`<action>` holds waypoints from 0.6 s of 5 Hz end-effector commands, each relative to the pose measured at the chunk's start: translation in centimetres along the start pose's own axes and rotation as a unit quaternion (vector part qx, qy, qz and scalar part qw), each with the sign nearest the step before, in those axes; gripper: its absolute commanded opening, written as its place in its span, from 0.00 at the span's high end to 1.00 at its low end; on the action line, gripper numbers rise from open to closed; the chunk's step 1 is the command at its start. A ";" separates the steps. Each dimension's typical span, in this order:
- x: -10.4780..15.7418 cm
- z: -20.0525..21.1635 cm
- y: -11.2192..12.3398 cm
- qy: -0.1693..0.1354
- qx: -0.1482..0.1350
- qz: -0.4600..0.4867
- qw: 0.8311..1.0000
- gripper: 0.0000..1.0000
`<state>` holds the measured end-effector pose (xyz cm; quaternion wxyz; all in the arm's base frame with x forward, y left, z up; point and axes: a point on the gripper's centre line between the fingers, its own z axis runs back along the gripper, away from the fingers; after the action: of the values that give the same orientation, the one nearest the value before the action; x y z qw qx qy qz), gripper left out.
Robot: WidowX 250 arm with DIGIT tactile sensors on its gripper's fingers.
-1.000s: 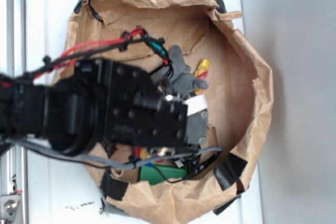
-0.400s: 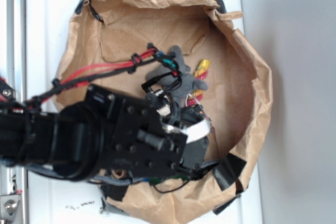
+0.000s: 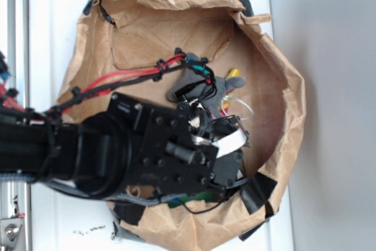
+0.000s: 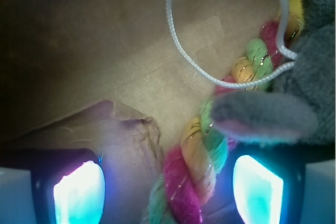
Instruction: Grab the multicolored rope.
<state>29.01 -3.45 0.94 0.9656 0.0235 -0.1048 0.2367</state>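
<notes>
Brown paper bag [image 3: 276, 57], rim rolled down, holds the workspace. The multicolored rope [image 4: 202, 150] lies on the bag floor, running up between the two lit fingers [image 4: 79, 192] of the gripper [image 4: 168, 192]; the grey plush [image 4: 310, 72] overlaps its upper part, white string loop [image 4: 178, 35] beside it. Grab not yet done: jaws stand wide apart, nothing clamped. The right pad sits near the plush ear; contact possible, depth can't be judged from the wrist view. Left to do: close on the rope, avoiding the plush.
</notes>
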 end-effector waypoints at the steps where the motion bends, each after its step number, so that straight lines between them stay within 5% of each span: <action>1: -0.4 0.1 0.2 0.022 -0.002 0.001 1.000 0.00; 2: -0.6 -0.1 0.4 0.027 0.001 0.013 1.000 1.00; 3: -0.7 0.1 0.8 0.029 0.001 0.017 0.999 1.00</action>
<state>28.90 -3.94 0.98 0.9629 0.0085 -0.0931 0.2530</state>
